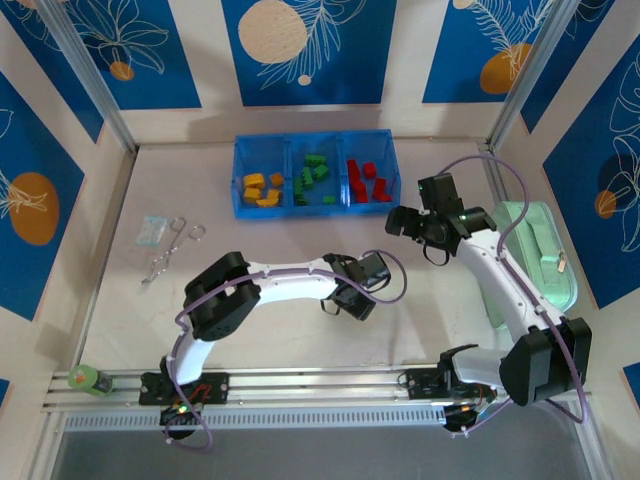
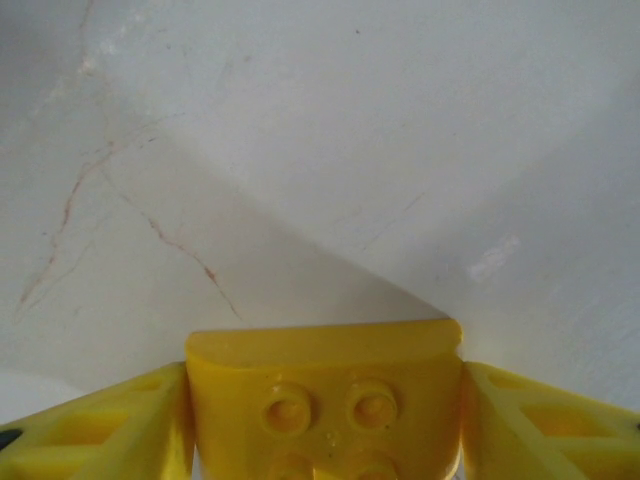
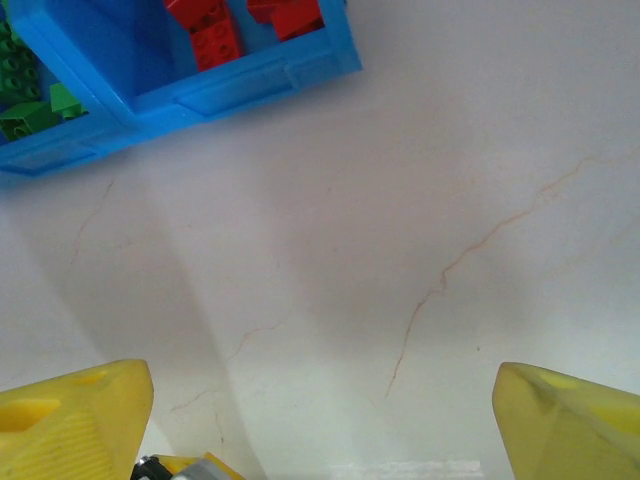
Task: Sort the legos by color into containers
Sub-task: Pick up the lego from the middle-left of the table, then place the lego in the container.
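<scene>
My left tool (image 1: pixel 350 288) is closing on a yellow lego (image 2: pixel 322 372) mid-table – the tray's (image 1: pixel 318 209) orange-and-yellow left compartment (image 1: pixel 264 158) lies ahead and leftward, with my empty, wide-open right tool (image 1: pixel 405 222) hovering nearer the red end.

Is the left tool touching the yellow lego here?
Touching. Left wrist view: the yellow lego sits between the fingers of the left tool, both flush against its sides.

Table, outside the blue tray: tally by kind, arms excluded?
Yellow studded plastic brick, between the left gripper's fingers: 1
Mint-green zipped case: 1
Small clear packet: 1
Metal ring-handled forceps: 1
Green tape roll by the near rail: 1
Total: 5
</scene>
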